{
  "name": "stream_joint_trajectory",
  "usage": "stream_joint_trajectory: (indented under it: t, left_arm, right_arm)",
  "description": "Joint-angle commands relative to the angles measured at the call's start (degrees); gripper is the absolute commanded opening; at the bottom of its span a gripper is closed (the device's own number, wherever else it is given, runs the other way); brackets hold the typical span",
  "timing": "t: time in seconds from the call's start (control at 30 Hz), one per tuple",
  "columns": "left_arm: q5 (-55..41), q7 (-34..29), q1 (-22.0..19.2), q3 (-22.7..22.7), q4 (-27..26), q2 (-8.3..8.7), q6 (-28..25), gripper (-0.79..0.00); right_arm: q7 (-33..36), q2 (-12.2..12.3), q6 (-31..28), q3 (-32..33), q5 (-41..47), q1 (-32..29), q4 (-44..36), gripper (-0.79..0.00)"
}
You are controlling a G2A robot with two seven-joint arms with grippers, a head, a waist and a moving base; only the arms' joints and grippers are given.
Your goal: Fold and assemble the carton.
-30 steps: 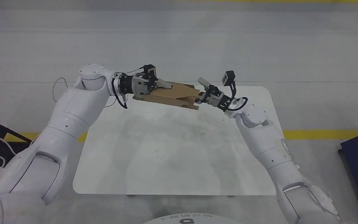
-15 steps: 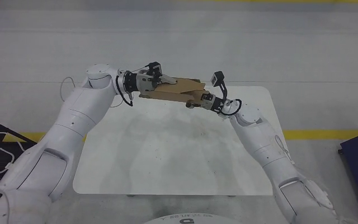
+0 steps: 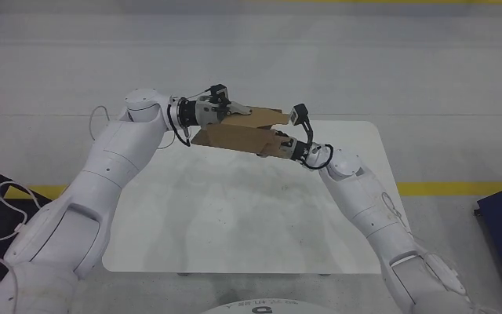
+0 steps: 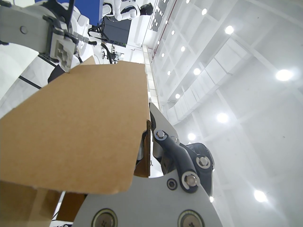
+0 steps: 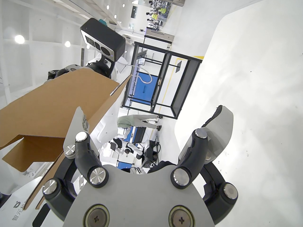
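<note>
A brown carton (image 3: 235, 137) hangs in the air over the far edge of the white table (image 3: 235, 228), partly spread open with an upper flap and a lower panel. My left gripper (image 3: 227, 112) is shut on the carton's far left edge; in the left wrist view the carton (image 4: 82, 119) hides one finger. My right gripper (image 3: 279, 146) sits at the carton's right end. In the right wrist view my right gripper (image 5: 149, 116) is open wide, one of its fingers (image 5: 77, 124) lying against the carton (image 5: 59, 109) and the other standing free.
The table's surface below and in front of the arms is bare white. Its rounded far right corner (image 5: 227, 15) borders grey floor. A yellow floor line (image 3: 447, 188) runs to the right of the table.
The left gripper has carried the carton to the right and slightly further away. The right gripper has slid left along the carton's right end. The carton has spread from nearly flat into two layers.
</note>
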Motion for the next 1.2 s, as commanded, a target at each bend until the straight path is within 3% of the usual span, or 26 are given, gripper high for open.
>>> stream_joint_trajectory:
  t: [0.0,0.43,0.73,1.17]
  left_arm:
    - [0.2,0.3,0.0,-0.1,0.3,-0.23,-0.4,-0.785]
    - [3.0,3.5,-0.4,-1.1,2.9,-1.49,-5.1,-0.785]
    - [2.2,1.6,-0.3,-2.0,4.0,-2.28,-4.1,-0.785]
    - [3.7,-1.9,0.5,-3.2,2.9,-2.34,-0.6,-0.785]
  right_arm:
    - [0.5,-0.1,0.0,-0.2,-0.1,0.1,-0.3,0.000]
    - [1.4,-0.3,-0.2,-1.1,-0.8,0.0,-1.9,0.000]
    - [1.0,-0.2,0.1,-0.6,-1.1,-0.3,-2.0,0.000]
    - [-2.8,-1.4,4.7,-1.2,1.9,3.7,5.2,0.000]
